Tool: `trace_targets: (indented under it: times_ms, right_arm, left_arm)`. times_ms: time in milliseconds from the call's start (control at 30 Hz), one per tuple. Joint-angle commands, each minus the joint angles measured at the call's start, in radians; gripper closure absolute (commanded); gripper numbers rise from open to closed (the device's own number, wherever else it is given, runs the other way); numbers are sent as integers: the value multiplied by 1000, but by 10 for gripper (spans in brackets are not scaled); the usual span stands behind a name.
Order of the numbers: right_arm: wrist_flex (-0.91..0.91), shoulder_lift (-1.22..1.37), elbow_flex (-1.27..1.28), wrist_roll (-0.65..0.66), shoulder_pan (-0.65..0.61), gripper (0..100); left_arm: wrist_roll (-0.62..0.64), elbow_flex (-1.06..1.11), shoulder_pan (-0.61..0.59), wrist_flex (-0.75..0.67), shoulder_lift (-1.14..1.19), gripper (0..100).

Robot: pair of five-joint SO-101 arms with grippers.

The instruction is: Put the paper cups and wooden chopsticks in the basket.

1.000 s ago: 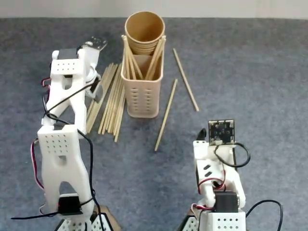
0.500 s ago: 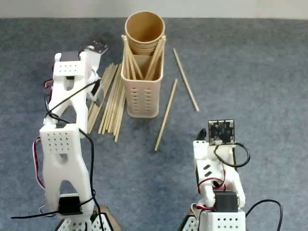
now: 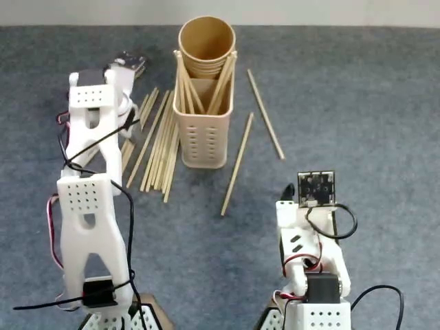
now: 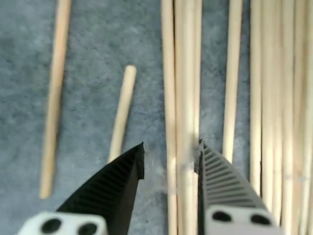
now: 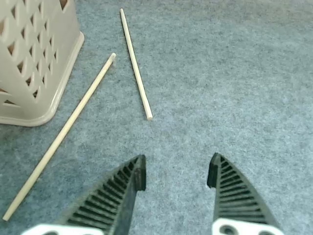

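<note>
My left gripper (image 4: pixel 171 149) hangs spread open near the far end of the loose pile of pale wooden chopsticks (image 3: pixel 155 141). The pile lies on the grey carpet (image 3: pixel 364 89) just left of the tall beige perforated plastic basket (image 3: pixel 201 141). In the wrist view the jaws straddle two or three sticks (image 4: pixel 185 93) packed side by side. To do this pick well, I would come straight down until both tips meet the carpet and close across the sticks, not along them. I would settle for the few between the jaws, since the neighbours touch and could drag along. The pile's long axis runs alongside the basket's left wall, pointing away from the arm bases and slightly fanned. Inside the basket more chopsticks (image 3: pixel 189 86) lean upright, and the stack of brown paper cups (image 3: pixel 206 41) sits at its far end, mouth up. Right of the basket lie two single chopsticks. One (image 3: pixel 237 165) is just beside the right wall and roughly parallel to it. The other (image 3: pixel 265 113) is farther out, its near tip angled away from the basket. My right gripper (image 5: pixel 176 169) is parted and holds nothing, low over carpet to the right of the basket, nearer the bases.
</note>
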Motion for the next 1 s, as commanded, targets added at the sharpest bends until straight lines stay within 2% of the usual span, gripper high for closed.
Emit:
trace_targets:
  times_ms: [0, 300, 467, 600, 700, 967]
  right_arm:
    - [4, -16, 136, 12, -12, 785]
    - [4, -16, 136, 12, -12, 785]
    - [4, -16, 136, 12, -12, 785]
    - [4, -16, 136, 12, -12, 785]
    - [4, -16, 136, 12, -12, 785]
    - [2, -16, 136, 12, -12, 785]
  left_arm:
    - [3, -18, 13, 8, 39, 858]
    - [2, -193, 35, 58, 171, 996]
    - [11, -303, 27, 157, 168, 997]
    - [81, -449, 13, 193, 165, 997]
    - [124, -518, 7, 193, 127, 997]
    - [215, -518, 21, 193, -124, 997]
